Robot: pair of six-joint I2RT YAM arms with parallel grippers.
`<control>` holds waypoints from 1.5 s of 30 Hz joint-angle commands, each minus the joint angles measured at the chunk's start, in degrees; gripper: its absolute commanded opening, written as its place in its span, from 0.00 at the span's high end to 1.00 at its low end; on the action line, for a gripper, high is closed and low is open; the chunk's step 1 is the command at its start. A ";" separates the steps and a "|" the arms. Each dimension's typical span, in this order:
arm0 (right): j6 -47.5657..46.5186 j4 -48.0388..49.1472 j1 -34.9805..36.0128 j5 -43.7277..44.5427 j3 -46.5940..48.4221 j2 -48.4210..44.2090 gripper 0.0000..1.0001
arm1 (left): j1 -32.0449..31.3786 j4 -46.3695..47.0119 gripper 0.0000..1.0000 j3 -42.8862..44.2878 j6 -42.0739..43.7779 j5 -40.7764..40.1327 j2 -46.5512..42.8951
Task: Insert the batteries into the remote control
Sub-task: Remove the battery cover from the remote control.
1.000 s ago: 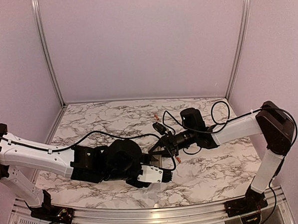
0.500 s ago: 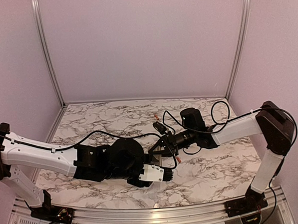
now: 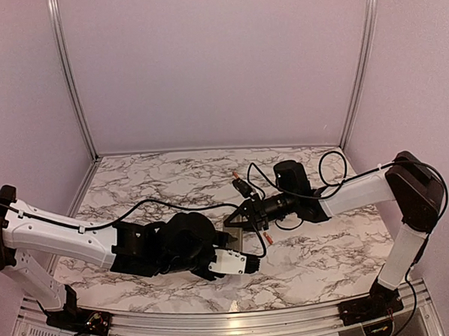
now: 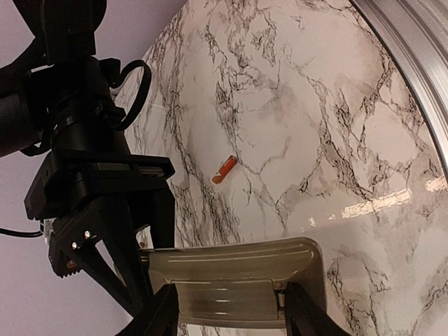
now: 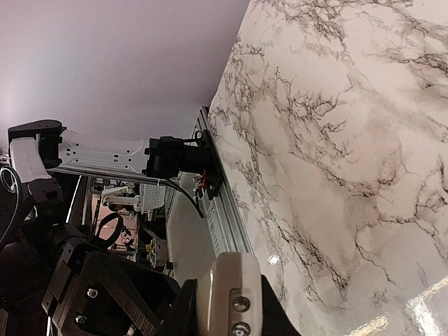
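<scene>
The remote control (image 4: 231, 262) is up off the table with its greyish back and battery recess facing the left wrist camera. My left gripper (image 4: 231, 304) is part open, its fingers spread along the remote's back. My right gripper (image 5: 225, 311) is shut on the remote's pale rounded end (image 5: 227, 276). Its black fingers (image 4: 112, 259) show at the remote's far left corner in the left wrist view. In the top view the two grippers meet at mid-table, left gripper (image 3: 243, 256) below right gripper (image 3: 237, 218). One orange battery (image 4: 224, 170) lies on the marble just beyond, also visible as the battery (image 3: 268, 239). Another battery (image 3: 234, 173) lies farther back.
The marble table (image 3: 165, 179) is enclosed by lilac walls with aluminium posts (image 3: 69, 78). A metal rail (image 4: 413, 63) runs along the table's edge. Black cables (image 3: 322, 163) loop off the right arm above the tabletop.
My left arm has pushed slightly further right and its jaws have narrowed a little by the remote. The right gripper has edged a bit left with the remote still in it.
</scene>
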 commanded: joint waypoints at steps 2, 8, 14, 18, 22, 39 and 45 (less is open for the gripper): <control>6.86 6.37 1.37 -6.02 -0.82 0.57 1.00 | -0.51 11.52 0.47 -4.13 5.52 -9.59 -3.17; 7.65 6.62 1.31 -5.88 -0.64 1.17 1.00 | -1.36 15.87 0.46 -6.17 7.79 -11.05 -4.70; 6.82 5.24 0.79 -5.27 -1.03 1.16 1.00 | -1.54 18.41 0.46 -7.20 9.16 -11.81 -6.56; 5.68 3.74 0.24 -5.03 -0.87 0.94 1.00 | -1.61 18.25 0.46 -7.67 9.44 -12.01 -7.83; 4.23 1.84 -0.14 -4.73 -0.35 0.71 1.00 | -1.63 18.15 0.46 -7.81 9.44 -12.12 -8.50; 3.60 1.19 -4.57 -4.80 -0.22 -0.88 1.00 | -1.07 12.09 0.45 -9.30 7.95 -10.99 -3.76; 3.82 1.45 -6.11 -4.17 0.21 -0.29 1.00 | 1.45 12.81 0.45 -8.34 7.30 -11.11 0.55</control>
